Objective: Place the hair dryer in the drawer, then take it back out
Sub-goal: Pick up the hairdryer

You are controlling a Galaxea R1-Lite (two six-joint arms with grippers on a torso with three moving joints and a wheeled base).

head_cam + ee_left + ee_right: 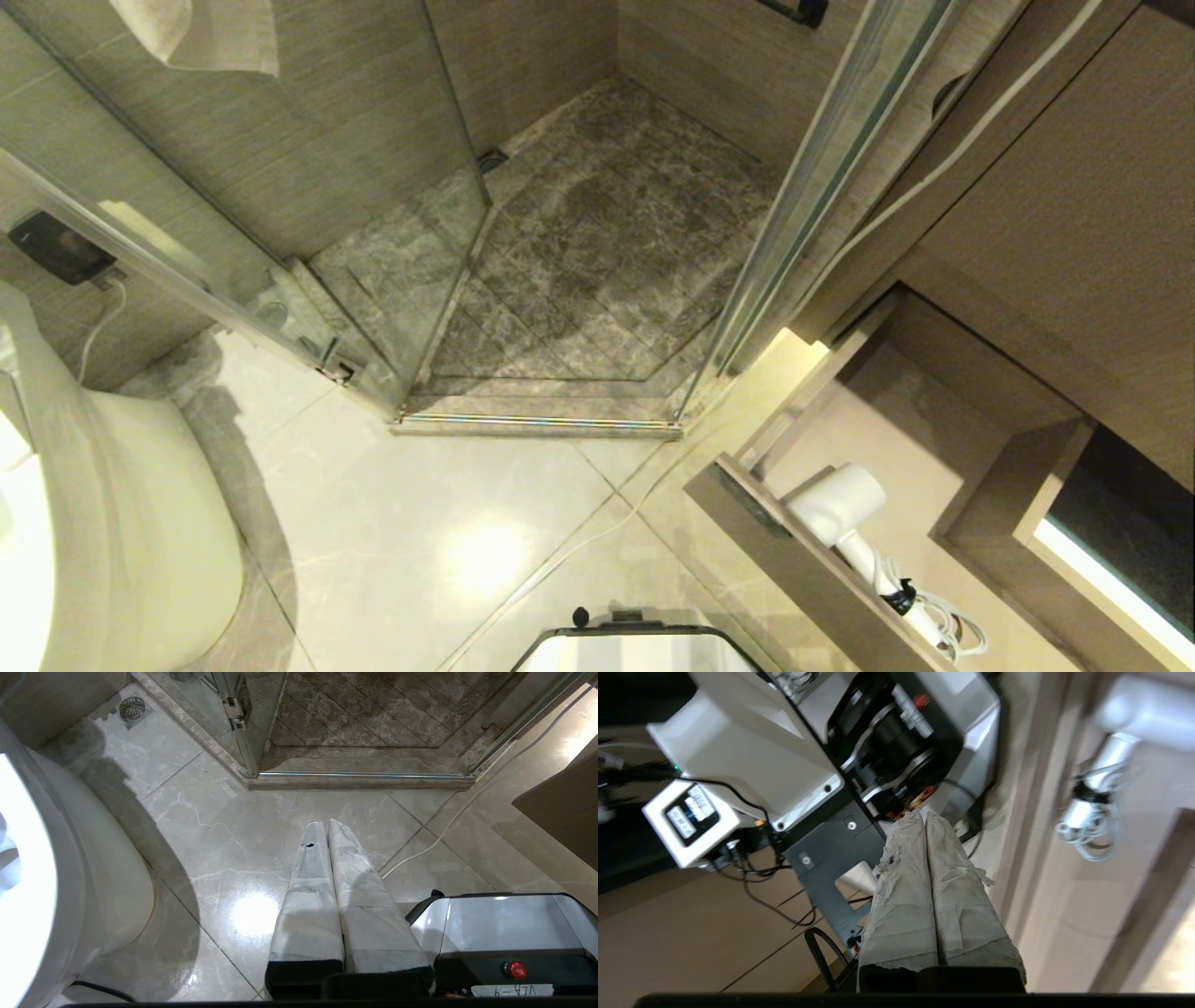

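At the far left stood one toilet (112,523) with a cable running up the wall behind it to a dark box, then one glass shower enclosure (579,261) with a strip threshold, and at the right one open drawer (812,569) of the vanity. The single hair dryer (845,513) lay inside that drawer, just behind its front panel, barrel toward the shower and its one coiled cord (952,630) bundled at the handle end. The left gripper (327,823) pointed at bare floor tile, its two wrapped fingers pressed together on nothing. The right gripper (924,816) likewise had both padded fingers closed against each other, empty, aimed toward the robot's own base with the drawer and dryer off to one side. Judging from this, the dryer was already stowed and the take-out step was in hand; the next move would call for the right gripper to swing over the drawer, spread its fingers, and come down on the handle clear of the cord.
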